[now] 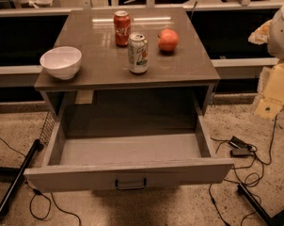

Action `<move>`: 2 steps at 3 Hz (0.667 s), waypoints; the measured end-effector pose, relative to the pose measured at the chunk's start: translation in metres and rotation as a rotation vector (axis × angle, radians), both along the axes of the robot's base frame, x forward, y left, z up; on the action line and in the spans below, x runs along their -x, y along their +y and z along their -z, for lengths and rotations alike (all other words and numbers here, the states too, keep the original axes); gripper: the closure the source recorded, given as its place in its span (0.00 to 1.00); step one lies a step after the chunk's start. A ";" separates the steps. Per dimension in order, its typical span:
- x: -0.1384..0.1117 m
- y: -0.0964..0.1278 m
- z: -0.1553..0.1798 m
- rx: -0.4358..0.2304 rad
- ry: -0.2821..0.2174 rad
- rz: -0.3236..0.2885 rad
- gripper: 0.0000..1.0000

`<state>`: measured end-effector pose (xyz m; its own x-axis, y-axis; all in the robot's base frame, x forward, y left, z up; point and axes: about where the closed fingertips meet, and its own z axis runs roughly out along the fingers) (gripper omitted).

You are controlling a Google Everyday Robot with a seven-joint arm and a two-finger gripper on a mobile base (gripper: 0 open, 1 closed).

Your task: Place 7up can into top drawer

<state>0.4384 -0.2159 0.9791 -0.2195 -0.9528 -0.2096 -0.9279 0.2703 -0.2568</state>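
Grey table, top drawer pulled out, 7up can on the tabletop.
Can is upright near the table's front middle, with the red cola can behind it, a white bowl at left and a round red fruit at right. Gripper is at the right edge of view, beside the table and well apart from the can; it's wide open.

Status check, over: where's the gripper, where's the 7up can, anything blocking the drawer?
Gripper far right, off the table. 7up can upright on tabletop, ungrasped. Top drawer open; cola can behind, not in the way.
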 end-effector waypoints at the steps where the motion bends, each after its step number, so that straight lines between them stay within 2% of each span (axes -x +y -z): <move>1: 0.000 0.000 0.000 0.000 0.000 0.000 0.00; 2: -0.008 0.013 0.002 -0.006 -0.004 -0.013 0.00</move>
